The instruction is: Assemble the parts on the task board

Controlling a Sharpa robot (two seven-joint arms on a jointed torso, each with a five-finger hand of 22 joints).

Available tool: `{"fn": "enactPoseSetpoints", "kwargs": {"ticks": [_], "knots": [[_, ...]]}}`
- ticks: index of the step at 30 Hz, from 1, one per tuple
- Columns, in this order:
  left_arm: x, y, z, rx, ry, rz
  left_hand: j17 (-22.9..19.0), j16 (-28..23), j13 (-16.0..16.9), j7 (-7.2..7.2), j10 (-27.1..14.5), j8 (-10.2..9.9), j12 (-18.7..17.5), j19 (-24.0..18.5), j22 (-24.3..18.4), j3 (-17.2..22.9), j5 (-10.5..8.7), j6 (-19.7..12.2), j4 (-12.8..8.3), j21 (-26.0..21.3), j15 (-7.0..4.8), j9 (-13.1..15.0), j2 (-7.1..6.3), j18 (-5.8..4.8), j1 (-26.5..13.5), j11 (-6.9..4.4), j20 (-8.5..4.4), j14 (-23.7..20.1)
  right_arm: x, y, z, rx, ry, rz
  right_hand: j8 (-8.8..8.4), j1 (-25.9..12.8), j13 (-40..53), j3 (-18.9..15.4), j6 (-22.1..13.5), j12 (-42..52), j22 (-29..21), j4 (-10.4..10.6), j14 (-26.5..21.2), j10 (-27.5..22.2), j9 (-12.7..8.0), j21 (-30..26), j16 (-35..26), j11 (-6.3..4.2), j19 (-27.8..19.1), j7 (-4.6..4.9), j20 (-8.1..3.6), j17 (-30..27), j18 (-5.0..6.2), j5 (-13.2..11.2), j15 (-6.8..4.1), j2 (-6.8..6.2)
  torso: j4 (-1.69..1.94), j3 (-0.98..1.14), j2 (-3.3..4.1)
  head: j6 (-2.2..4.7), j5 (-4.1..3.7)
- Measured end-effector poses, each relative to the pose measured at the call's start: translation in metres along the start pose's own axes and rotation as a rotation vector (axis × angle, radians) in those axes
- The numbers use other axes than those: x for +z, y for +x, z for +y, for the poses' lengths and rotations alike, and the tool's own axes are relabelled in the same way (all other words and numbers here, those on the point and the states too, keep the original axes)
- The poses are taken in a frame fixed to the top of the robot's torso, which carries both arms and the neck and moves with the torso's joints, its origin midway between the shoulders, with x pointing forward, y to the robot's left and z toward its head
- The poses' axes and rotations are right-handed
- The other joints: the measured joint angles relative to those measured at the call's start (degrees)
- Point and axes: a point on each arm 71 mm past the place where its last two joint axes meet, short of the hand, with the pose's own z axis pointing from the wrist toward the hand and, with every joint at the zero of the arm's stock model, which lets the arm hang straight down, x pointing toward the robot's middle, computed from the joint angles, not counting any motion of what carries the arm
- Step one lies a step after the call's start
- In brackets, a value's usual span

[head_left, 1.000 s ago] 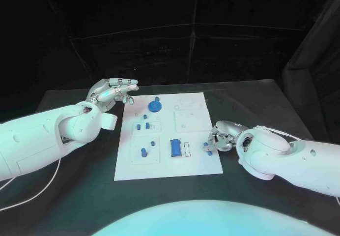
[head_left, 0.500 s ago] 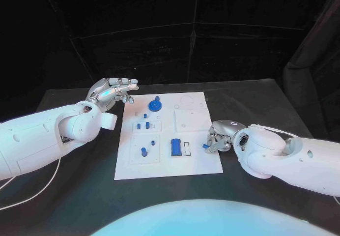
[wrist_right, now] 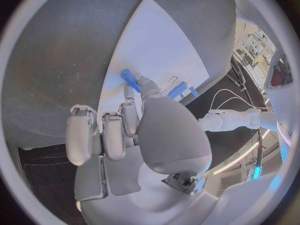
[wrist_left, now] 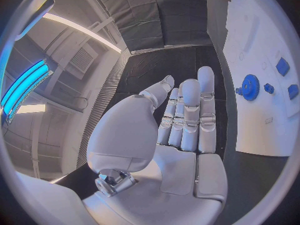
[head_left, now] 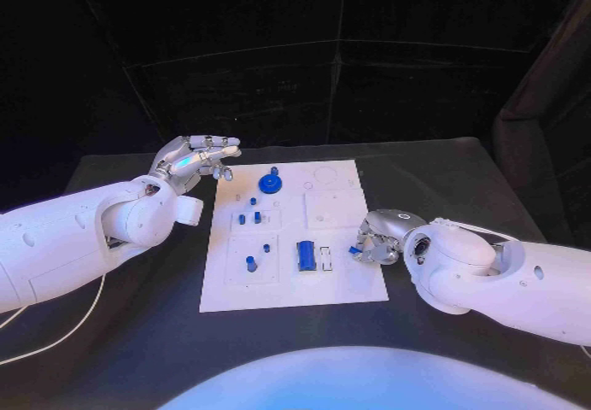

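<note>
Right hand (head_left: 381,238) at the board's (head_left: 295,290) three o'clock edge, fingers (wrist_right: 132,116) pinching a small blue peg (wrist_right: 129,79). Probably light, stiff, smooth plastic; likely to slip or twist if gripped at the tip, so best held mid-shaft, seating end left free. Left hand (head_left: 197,159) off the board's eleven o'clock corner above the desk (head_left: 468,184), fingers (wrist_left: 187,117) straight, side by side, holding nothing. Gear (head_left: 270,181) seated toward twelve o'clock.

Robotics lab or test cell: a black worktop (head_left: 456,184) enclosed by black curtains (head_left: 308,77), a white task board (head_left: 295,286) at its centre, and strip lights (wrist_left: 25,87) with a ceiling vent (wrist_left: 81,60) overhead.
</note>
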Motion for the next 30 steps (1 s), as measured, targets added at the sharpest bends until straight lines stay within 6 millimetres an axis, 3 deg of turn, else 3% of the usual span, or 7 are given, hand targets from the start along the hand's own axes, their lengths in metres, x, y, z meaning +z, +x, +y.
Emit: {"fn": "enactPoseSetpoints", "kwargs": {"ticks": [9,15,21,25,30], "knots": [[0.0,0.001,0.0,-0.001,-0.001,0.002,0.0,0.0,0.0,0.0,0.0,0.0,0.0,0.0,0.0,0.0,0.0,0.0,0.0,0.0,0.0,0.0,0.19,0.0,0.2,0.0,0.0,0.0,-0.007,-0.001,0.012,0.127,-0.014,-0.027,-0.01,-2.9,-3.5,3.9,0.7,0.3,0.0,2.4,0.1,0.6,0.7,0.2,0.3,-0.63,0.0,0.18,0.0,0.0,0.0,0.6,-0.51,-2.41,-0.01,-0.04,0.0,-0.08,0.13],[0.0,0.001,0.0,-0.002,-0.001,0.004,-0.1,0.0,-0.1,0.0,-0.2,0.0,0.0,0.0,-0.1,0.0,0.0,0.0,0.0,0.0,0.0,0.0,0.23,0.0,0.2,-0.21,0.0,0.0,-0.006,0.0,0.015,0.199,0.002,-0.011,-0.24,-3.5,-3.7,5.5,1.0,0.2,0.0,2.9,0.1,0.9,0.8,0.2,0.3,-0.93,0.2,0.01,-0.2,0.0,0.0,0.6,-0.52,-3.12,-0.01,-0.09,0.03,-0.1,0.08],[0.0,0.002,0.0,-0.003,-0.002,0.006,-0.1,0.0,-0.1,0.0,-0.2,0.0,0.0,0.0,-0.1,0.0,0.0,0.0,0.0,0.0,0.0,0.0,0.22,0.0,0.2,-0.21,0.0,0.0,0.0,0.005,0.02,0.259,0.02,0.031,-0.39,-4.2,-3.5,6.2,2.1,0.2,0.0,3.6,0.1,1.5,1.2,0.2,0.3,-1.45,0.2,-0.33,-0.2,0.0,0.0,1.0,-0.52,-4.56,-0.01,-0.1,0.03,-0.17,0.21],[0.001,0.002,0.0,-0.003,-0.002,0.008,-0.1,0.0,-0.1,0.0,-0.2,0.0,0.0,0.0,-0.1,0.0,0.0,0.0,0.0,0.0,0.0,0.0,0.22,0.0,0.2,-0.21,0.0,0.0,0.004,0.008,0.024,0.281,0.027,0.054,-0.4,-5.3,-3.5,6.4,2.9,0.2,0.0,4.0,0.1,1.8,1.7,0.2,0.3,-1.83,0.1,-0.51,-0.31,0.0,0.0,3.1,-0.53,-5.61,0.02,-0.11,0.03,-0.19,0.25],[0.001,0.002,0.0,-0.004,-0.003,0.009,-0.1,0.0,-0.1,0.0,-0.2,0.0,0.0,0.0,-0.1,0.0,0.0,0.0,0.0,0.0,0.0,0.0,0.23,0.01,0.2,-0.21,0.0,0.0,0.009,0.011,0.03,0.302,0.03,0.08,-0.39,-6.7,-3.5,6.0,3.5,0.3,0.0,4.7,0.0,1.7,2.1,0.2,0.3,-1.71,0.0,-0.92,-0.39,0.0,0.01,3.3,-0.61,-5.69,0.03,-0.1,0.05,-0.2,0.4]]}}
